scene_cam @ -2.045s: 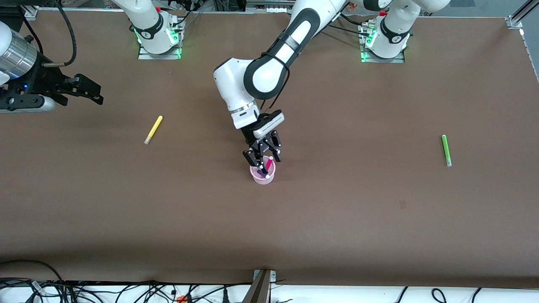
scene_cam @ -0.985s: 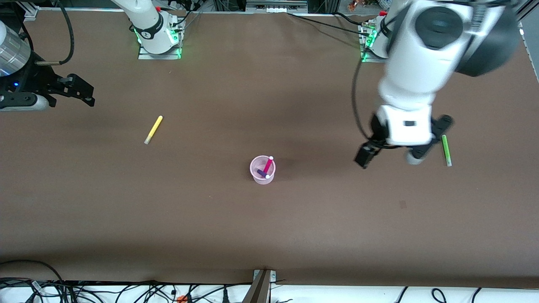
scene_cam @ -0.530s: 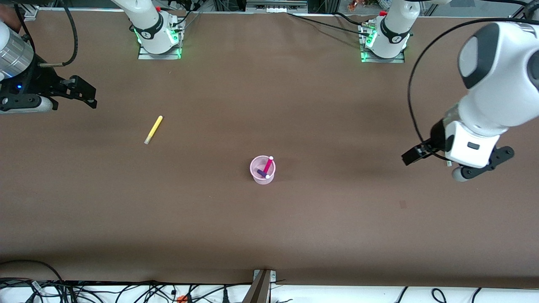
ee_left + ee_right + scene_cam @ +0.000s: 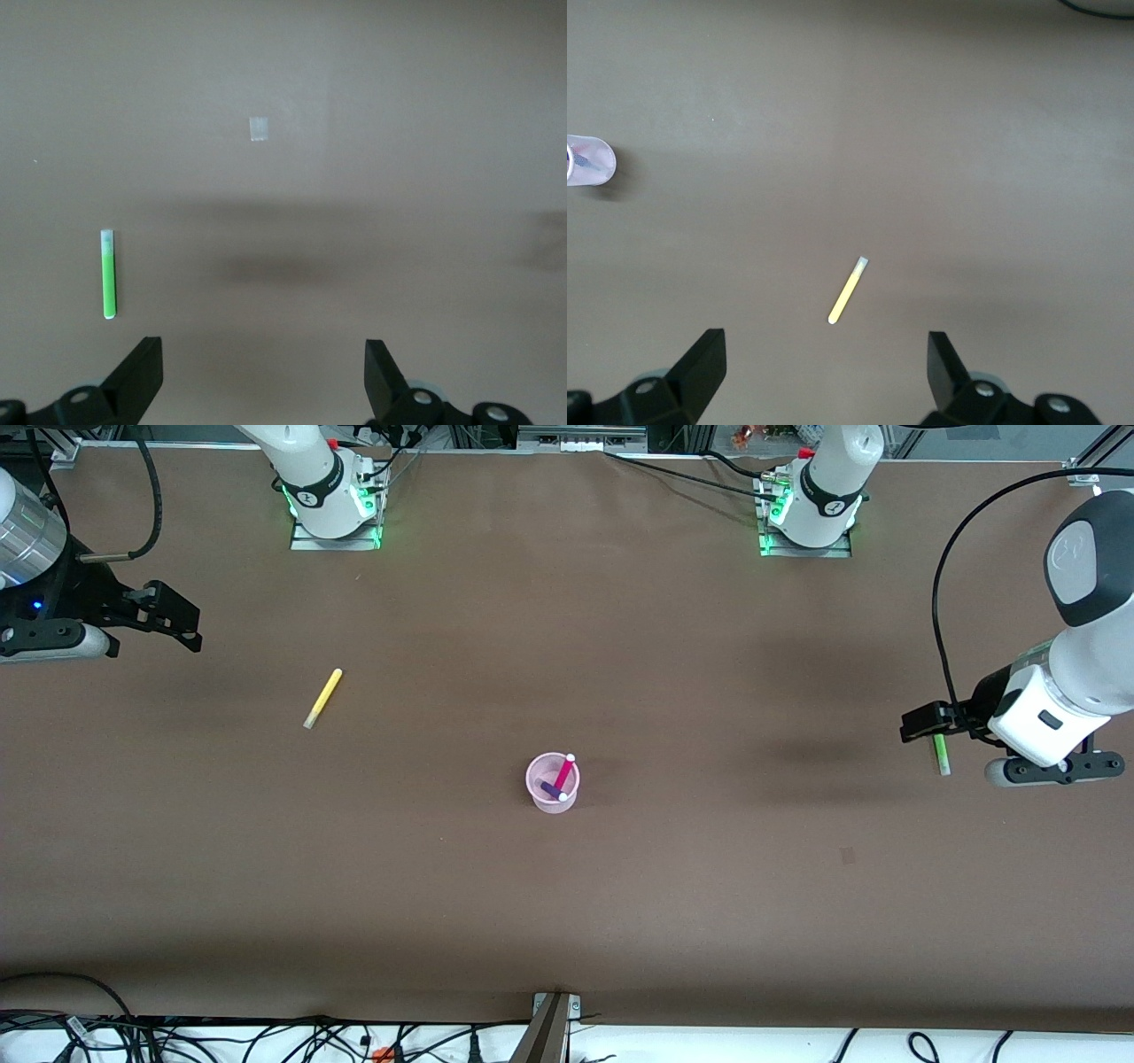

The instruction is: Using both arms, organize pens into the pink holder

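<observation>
Since two seconds ago your left arm (image 4: pixel 1076 646) has been swinging away from the pink holder (image 4: pixel 553 783) out to its own end of the desk (image 4: pixel 567 921), and the left gripper (image 4: pixel 261 376) is now hanging over the green pen (image 4: pixel 941 755), jaws spread wide and holding nothing. Your right arm (image 4: pixel 27 558) is waiting at its end of the desk, the right gripper (image 4: pixel 824 376) also hanging with jaws spread and empty, near the yellow pen (image 4: pixel 322 698).

You are looking at a holder standing mid-desk with the magenta pen (image 4: pixel 564 771) and the purple pen (image 4: pixel 553 788) already leaning inside it. By the look of it, that cup is light and thin-walled, so a knock will probably tip it; come down over its mouth, not against its rim.

Both remaining pens are lying flat and well apart from the holder. You should expect them to be light, stiff and smooth, likely to roll if nudged. Take each across its barrel near the middle, with the jaws straddling it squarely.
</observation>
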